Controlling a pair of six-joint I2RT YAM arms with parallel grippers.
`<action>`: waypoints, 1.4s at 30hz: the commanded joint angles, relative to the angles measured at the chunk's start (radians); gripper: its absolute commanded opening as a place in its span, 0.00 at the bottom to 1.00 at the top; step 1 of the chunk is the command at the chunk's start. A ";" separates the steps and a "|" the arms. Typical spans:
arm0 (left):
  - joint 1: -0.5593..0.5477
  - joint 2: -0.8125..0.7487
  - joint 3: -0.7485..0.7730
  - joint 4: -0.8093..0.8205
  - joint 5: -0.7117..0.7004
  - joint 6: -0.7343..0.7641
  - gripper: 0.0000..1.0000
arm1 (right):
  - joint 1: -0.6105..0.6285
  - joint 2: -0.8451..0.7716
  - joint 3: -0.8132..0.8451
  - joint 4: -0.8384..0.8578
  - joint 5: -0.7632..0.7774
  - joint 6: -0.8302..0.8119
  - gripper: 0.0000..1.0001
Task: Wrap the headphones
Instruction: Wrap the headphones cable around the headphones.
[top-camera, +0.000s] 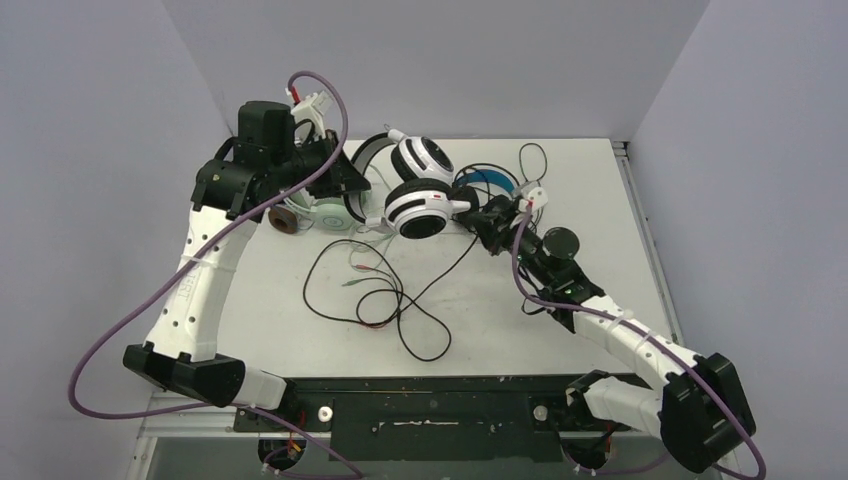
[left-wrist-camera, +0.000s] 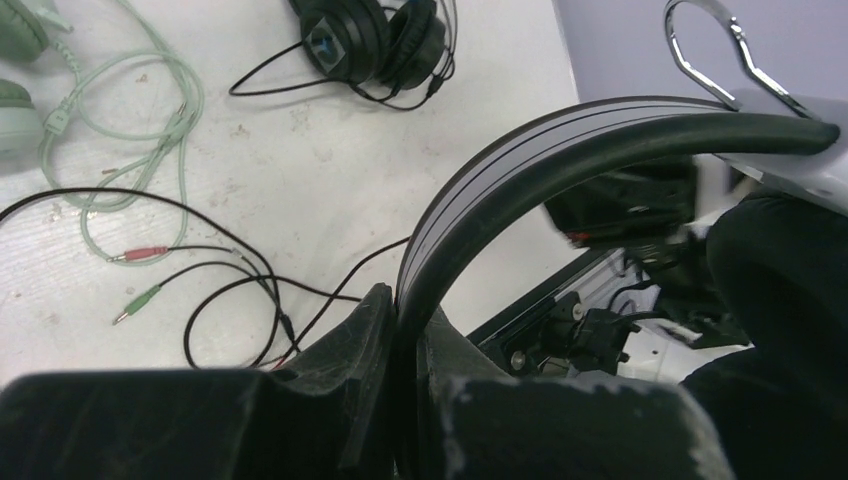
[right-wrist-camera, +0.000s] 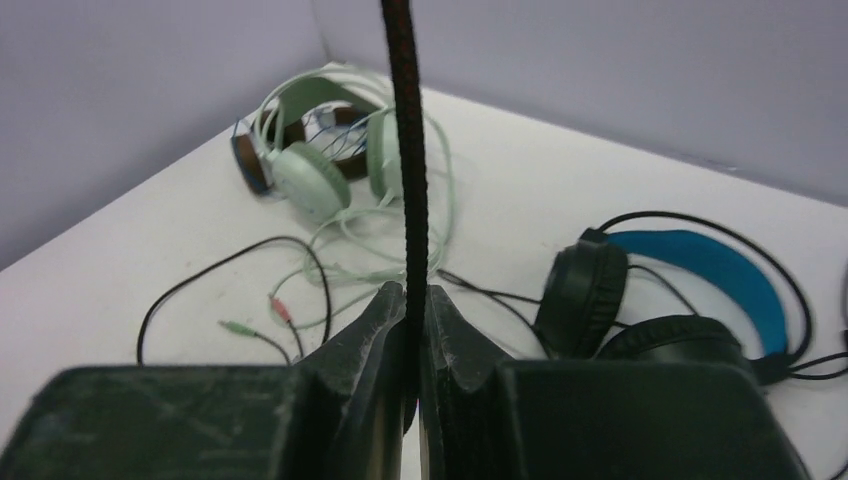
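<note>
The white headset with black stripes (top-camera: 421, 187) is held up at the back of the table. My left gripper (top-camera: 352, 180) is shut on its black headband (left-wrist-camera: 520, 170), which runs between the jaws in the left wrist view (left-wrist-camera: 405, 312). My right gripper (top-camera: 480, 213) is shut on the headset's black braided cord (right-wrist-camera: 408, 150), which rises straight up from the jaws (right-wrist-camera: 411, 297). The rest of the cord (top-camera: 385, 292) lies in loose loops on the table. The mint green headset (top-camera: 330, 211), the brown one (top-camera: 284, 220) and the black one with a blue headband (top-camera: 493, 180) lie behind.
Red and green plugs (left-wrist-camera: 140, 275) lie among the cord loops. The mint cord (left-wrist-camera: 130, 120) is piled beside them. A black round disc (top-camera: 561, 242) is part of my right arm. Grey walls close the back and both sides of the white table (top-camera: 280, 310).
</note>
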 joint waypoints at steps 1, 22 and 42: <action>0.000 -0.043 -0.072 0.092 0.007 0.037 0.00 | -0.038 -0.109 0.116 -0.031 0.112 0.010 0.03; -0.401 -0.023 -0.358 0.183 -0.778 0.299 0.00 | -0.006 -0.103 0.506 -0.393 -0.095 -0.193 0.05; -0.479 -0.071 -0.411 0.347 -0.460 0.362 0.00 | 0.097 0.063 0.703 -0.698 0.074 -0.292 0.18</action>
